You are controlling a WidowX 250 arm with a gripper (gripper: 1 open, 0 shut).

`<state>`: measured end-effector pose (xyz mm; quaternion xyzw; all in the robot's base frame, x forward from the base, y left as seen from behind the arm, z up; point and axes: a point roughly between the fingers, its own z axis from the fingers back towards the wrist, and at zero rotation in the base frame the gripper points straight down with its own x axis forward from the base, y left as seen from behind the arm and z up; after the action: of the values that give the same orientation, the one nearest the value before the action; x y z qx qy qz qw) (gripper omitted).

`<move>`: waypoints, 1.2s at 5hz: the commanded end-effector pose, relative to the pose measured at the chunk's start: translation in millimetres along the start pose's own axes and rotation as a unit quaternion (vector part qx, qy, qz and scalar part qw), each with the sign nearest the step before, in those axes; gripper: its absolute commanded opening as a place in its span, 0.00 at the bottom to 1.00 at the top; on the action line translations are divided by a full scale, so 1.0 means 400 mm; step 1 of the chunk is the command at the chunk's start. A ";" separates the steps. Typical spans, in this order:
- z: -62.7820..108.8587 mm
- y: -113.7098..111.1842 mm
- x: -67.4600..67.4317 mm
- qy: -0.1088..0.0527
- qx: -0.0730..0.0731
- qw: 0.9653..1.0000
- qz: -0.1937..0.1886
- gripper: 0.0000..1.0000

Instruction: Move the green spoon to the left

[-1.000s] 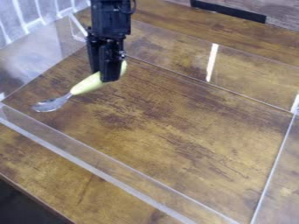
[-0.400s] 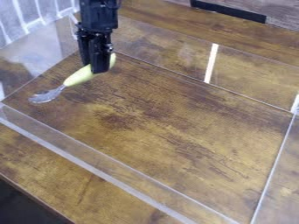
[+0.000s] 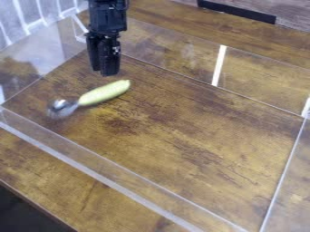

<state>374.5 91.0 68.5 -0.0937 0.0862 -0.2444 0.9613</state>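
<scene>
The green spoon (image 3: 101, 91) is still settling onto the wooden table inside a clear-walled tray, at the left. Its yellow-green handle points up-right and its silver bowl (image 3: 58, 107) points toward the tray's left front wall. My black gripper (image 3: 107, 69) hangs pointing down just behind the handle's end. Its fingers stand apart with nothing between them, and they do not touch the spoon.
A low clear acrylic wall (image 3: 145, 179) runs along the tray's front, with another wall (image 3: 288, 163) on the right. The wooden table surface (image 3: 194, 118) fills the tray's middle and right. A dark object (image 3: 248, 9) sits at the back edge.
The spoon was held in the gripper and carried left. Now it has dropped out and is still settling onto the table, and the gripper has opened above it.
</scene>
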 end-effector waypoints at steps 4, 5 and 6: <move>0.065 -0.079 -0.015 -0.022 0.015 1.000 -0.002 0.00; 0.082 -0.081 -0.018 -0.023 0.014 1.000 0.007 0.00; 0.039 -0.066 -0.015 -0.015 0.011 1.000 -0.025 1.00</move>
<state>360.9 70.2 65.6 -0.1065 0.0980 -0.2630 0.9539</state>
